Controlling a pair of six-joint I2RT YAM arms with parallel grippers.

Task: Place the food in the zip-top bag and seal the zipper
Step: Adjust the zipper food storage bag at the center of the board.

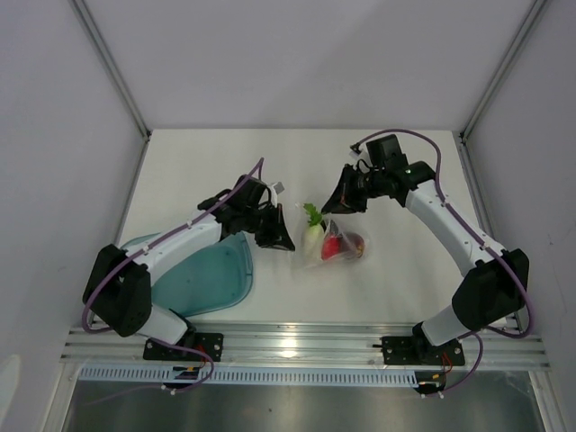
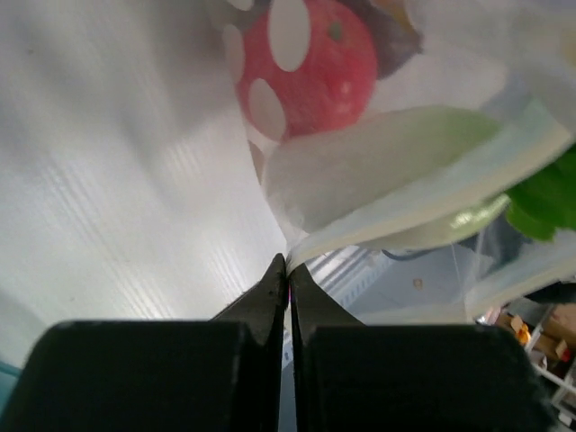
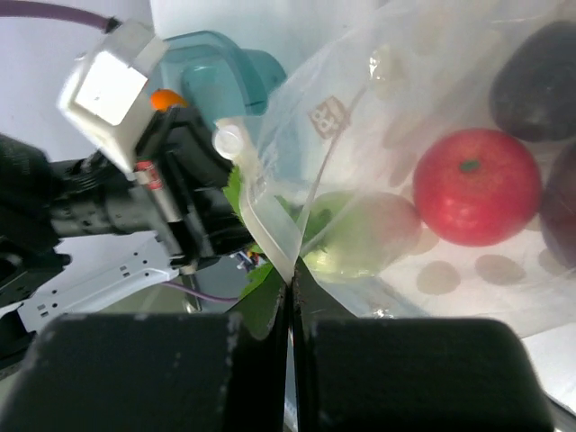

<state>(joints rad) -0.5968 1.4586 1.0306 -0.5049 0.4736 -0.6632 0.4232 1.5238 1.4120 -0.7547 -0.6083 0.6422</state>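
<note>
Your zip-top bag (image 1: 340, 245) lies near the middle of the table (image 1: 216, 171). It's clear, crinkly film, glossy with soft reflections, and the food is inside it.

From the right wrist you see a round, shiny red fruit (image 3: 475, 184) through the plastic. A dark maroon piece (image 3: 540, 81) sits at its 1 o'clock and a pale, smooth white oblong piece (image 3: 360, 238) at its 8 o'clock. Green leaves (image 1: 311, 213) show at the far end of the white piece.

The zipper (image 3: 261, 220) runs as a thin, slightly thicker clear strip along the mouth edge.

Your left gripper (image 2: 288, 270) is at the bag's 9 o'clock, jaws pressed together on the film's edge. Your right gripper (image 3: 290, 277) is at the bag's 12 o'clock, jaws likewise closed tight, pinching the bag right by that strip.

The translucent teal tray (image 1: 211, 279), smooth and curved, rests at the bag's 8 o'clock, apart from it, partly under your left arm.
</note>
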